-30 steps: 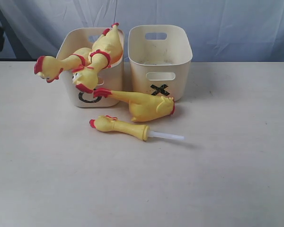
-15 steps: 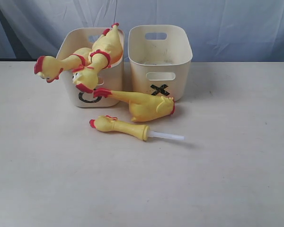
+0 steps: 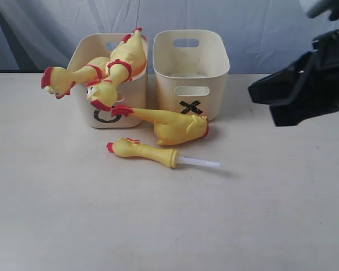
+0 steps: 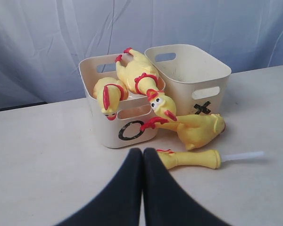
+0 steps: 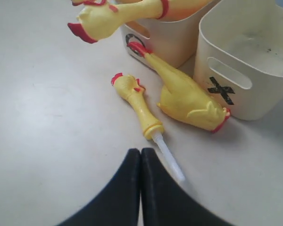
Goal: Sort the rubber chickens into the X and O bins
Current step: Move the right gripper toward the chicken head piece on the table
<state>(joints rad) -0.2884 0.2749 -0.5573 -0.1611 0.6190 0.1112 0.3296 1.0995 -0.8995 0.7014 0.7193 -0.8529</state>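
Two long rubber chickens [image 3: 127, 53] [image 4: 137, 70] lie in the O bin [image 3: 82, 113] [image 4: 96, 122], their heads hanging over its front rim. The X bin [image 3: 214, 84] [image 4: 212, 80] beside it holds no chicken. On the table in front of the bins lie a broken body piece [image 3: 175, 125] [image 5: 188, 101] and a head piece [image 3: 141, 149] [image 5: 137, 101] with a white tube sticking out. My right gripper [image 5: 141, 151] is shut and empty, hovering short of the tube's end. My left gripper [image 4: 142, 151] is shut and empty, high above the table.
The black right arm [image 3: 305, 84] hangs above the table's right side. A pale blue cloth [image 3: 271, 34] covers the back, behind the bins. The cream tabletop [image 3: 158, 226] stretches to the front and both sides.
The right arm has come into the exterior view from the right edge. The chickens and bins have not moved.
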